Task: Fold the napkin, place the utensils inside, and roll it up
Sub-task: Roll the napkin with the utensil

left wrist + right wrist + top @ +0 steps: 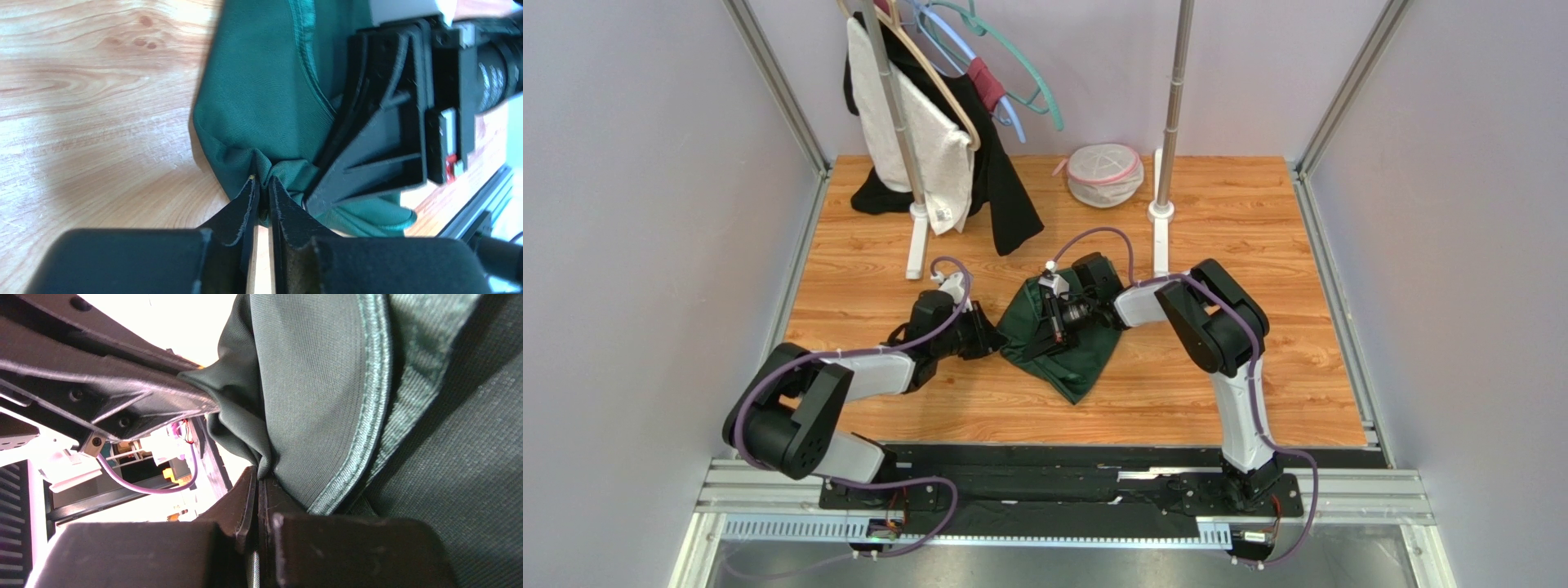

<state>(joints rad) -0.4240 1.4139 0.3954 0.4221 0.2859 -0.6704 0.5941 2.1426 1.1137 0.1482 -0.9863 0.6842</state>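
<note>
At the tabletop's [1241, 214] middle, left fingers [236, 214] and right fingers [239, 508] each pinch a bunched fold of the soft, limp green napkin [1073, 353], likely best held by its hemmed corners.

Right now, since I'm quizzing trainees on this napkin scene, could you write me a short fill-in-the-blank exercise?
The napkin is dark ____. The left arm has its jaws shut on the ____. The right arm has its jaws ____ on it too. The table is made of ____.
Missing words: green; napkin; shut; wood.
</note>
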